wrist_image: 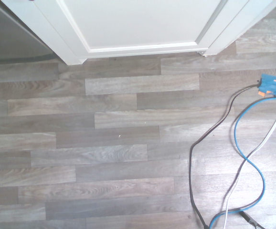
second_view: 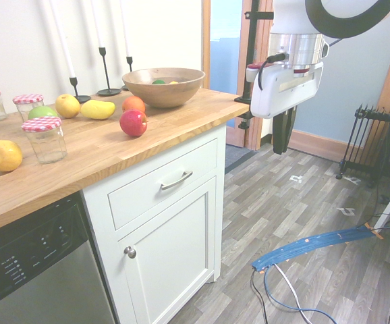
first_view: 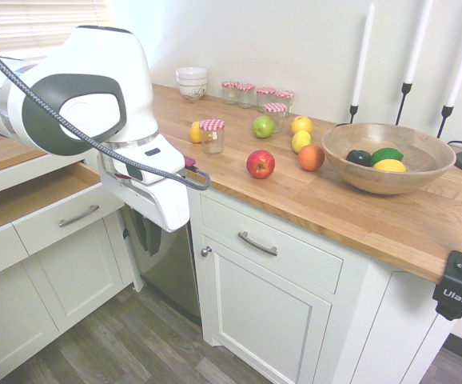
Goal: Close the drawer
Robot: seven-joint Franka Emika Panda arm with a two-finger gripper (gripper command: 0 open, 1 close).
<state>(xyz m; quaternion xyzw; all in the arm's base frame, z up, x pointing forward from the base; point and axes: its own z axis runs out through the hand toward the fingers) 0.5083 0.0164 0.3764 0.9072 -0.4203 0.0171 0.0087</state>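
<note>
The drawer (first_view: 55, 224) stands pulled out at the left, under a wooden countertop. Its white front carries a curved silver handle (first_view: 79, 215), and behind the front the light wood interior (first_view: 23, 196) shows. My gripper (first_view: 147, 234) hangs pointing down just right of the drawer's front, in front of the dishwasher (first_view: 171, 272). In the second exterior view the gripper (second_view: 283, 135) hangs over the floor with its dark fingers together and nothing between them. It is shut and apart from the drawer. The wrist view shows plank floor and the foot of a white cabinet door (wrist_image: 138, 24).
A white cabinet unit (first_view: 263, 304) with its own shorter drawer (first_view: 256, 244) stands right of the gripper. Its wooden top (first_view: 359, 208) holds a red apple (first_view: 260, 163), other fruit, jars, a wooden bowl (first_view: 388, 156) and candlesticks. Cables (second_view: 316, 246) lie on the floor.
</note>
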